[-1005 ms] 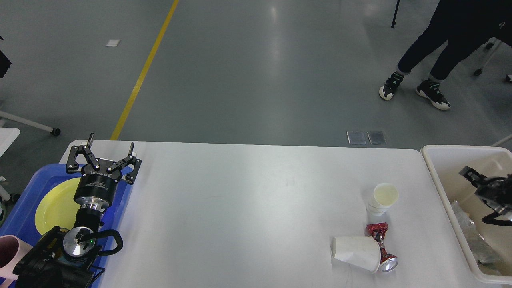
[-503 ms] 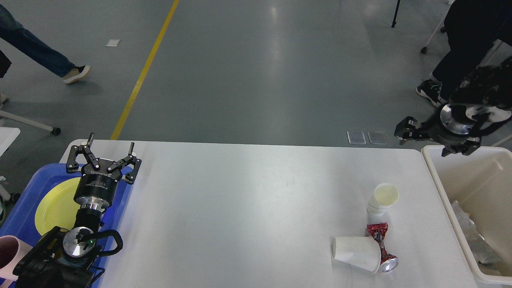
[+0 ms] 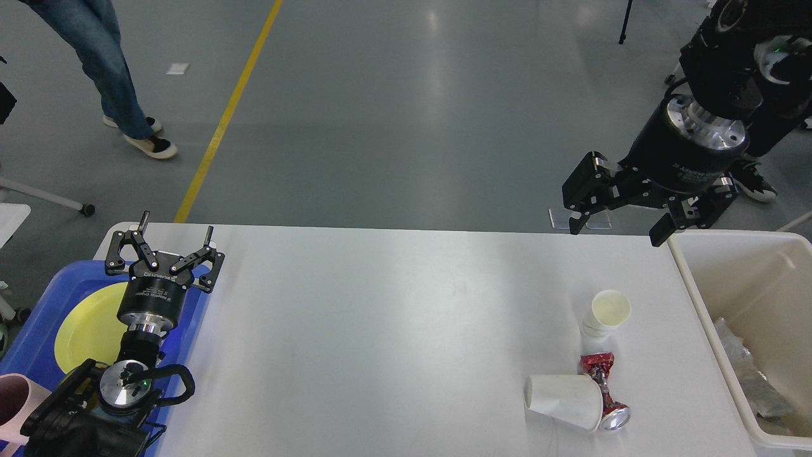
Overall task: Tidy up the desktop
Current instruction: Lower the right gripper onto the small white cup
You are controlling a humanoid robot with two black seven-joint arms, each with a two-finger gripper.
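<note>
- Head view. One desktop, white, filling the lower middle of the frame; its near edge is cut off at the bottom.
- Two grippers. Left gripper hangs over the far left corner of the desktop, above the edge of one blue tray; jaws spread wide, holding nothing.
- Right gripper hangs in the air above the far right edge of the desktop, just left of the cream bin; jaws spread wide, empty.
- One yellow plate lies in the tray, partly covered by the left arm.
- Paper cups: one stack of upright cups on the right part of the desktop, number in the stack hard to tell; one cup on its side nearer the front.
- One crushed red can lies touching the tipped cup, just in front of the stack.
- One pink cup at the lower left, cut off by the frame edge.
- Bin cut off at the right; crumpled clear wrapping inside, hard to make out.
- One person's legs in jeans at upper left, body cut off.
- Against half a second ago: right gripper has come nearer and further left, now looming large; the jeans walker has moved rightward. Left gripper, cups and can unchanged.
</note>
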